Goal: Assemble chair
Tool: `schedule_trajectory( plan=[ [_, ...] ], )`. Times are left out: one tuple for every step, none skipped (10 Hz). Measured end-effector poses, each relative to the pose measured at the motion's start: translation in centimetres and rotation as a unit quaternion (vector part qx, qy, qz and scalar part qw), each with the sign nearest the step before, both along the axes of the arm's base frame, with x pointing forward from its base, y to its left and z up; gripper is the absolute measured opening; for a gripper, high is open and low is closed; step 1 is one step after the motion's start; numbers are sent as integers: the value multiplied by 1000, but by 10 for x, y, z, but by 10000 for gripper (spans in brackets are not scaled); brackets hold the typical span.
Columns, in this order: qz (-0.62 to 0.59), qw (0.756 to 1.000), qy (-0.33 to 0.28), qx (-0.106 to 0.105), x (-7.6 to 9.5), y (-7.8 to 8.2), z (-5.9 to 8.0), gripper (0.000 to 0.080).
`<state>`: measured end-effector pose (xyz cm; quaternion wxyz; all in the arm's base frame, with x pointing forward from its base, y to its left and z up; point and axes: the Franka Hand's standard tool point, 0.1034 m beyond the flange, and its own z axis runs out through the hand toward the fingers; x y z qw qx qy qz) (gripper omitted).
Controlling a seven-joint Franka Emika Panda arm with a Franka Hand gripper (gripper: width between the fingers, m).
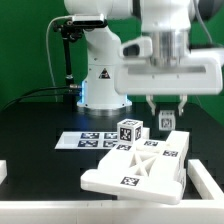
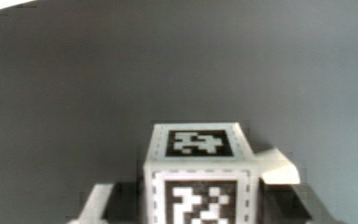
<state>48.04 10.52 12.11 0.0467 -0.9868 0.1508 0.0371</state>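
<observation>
Step in hand: looks to me like lifting a tagged white cube just gripped. The white blocky plastic chair assembly (image 1: pixel 137 168), slotted flat panels stacked with black-and-white square tags on them, sits on the black worktop (image 1: pixel 40 120) in front of the fingers.

Post: a white square plastic post with tags on its faces (image 1: pixel 128 131) stands upright on the assembly, just beside the fingers. In the wrist view a tagged white cube (image 2: pixel 202 165) fills the space between the fingers, not the same piece as the post.

Fingers: the white two-finger gripper (image 1: pixel 166 121) hangs partly open, roughly mid-spread. From the exterior view I can tell it's pinching a small tagged white cube, since the tips stand out against the dark background.

Arm pose: the big white robot arm (image 1: pixel 165 55) reaches over from its base well behind the fingers, wrist pointing straight down, fingers vertical beyond the assembly's far edge.

Next move, my guess: goes on lifting the held cube higher.

Other stuff: the flat white marker board (image 1: pixel 85 139) lies on the worktop behind the assembly, off to one side of the fingers.
</observation>
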Motion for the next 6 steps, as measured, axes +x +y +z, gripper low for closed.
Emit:
schedule_trajectory(
  plan=[
    [-5, 1000, -2, 8, 9, -2, 17, 281],
    [-7, 1000, -4, 7, 9, -3, 15, 281],
    [-7, 1000, -2, 6, 8, -3, 13, 281],
    [-7, 1000, -3, 6, 8, -3, 13, 281],
    [-2, 1000, -3, 6, 9, -4, 14, 281],
    [26, 1000, -6, 4, 23, -9, 25, 281]
  ],
)
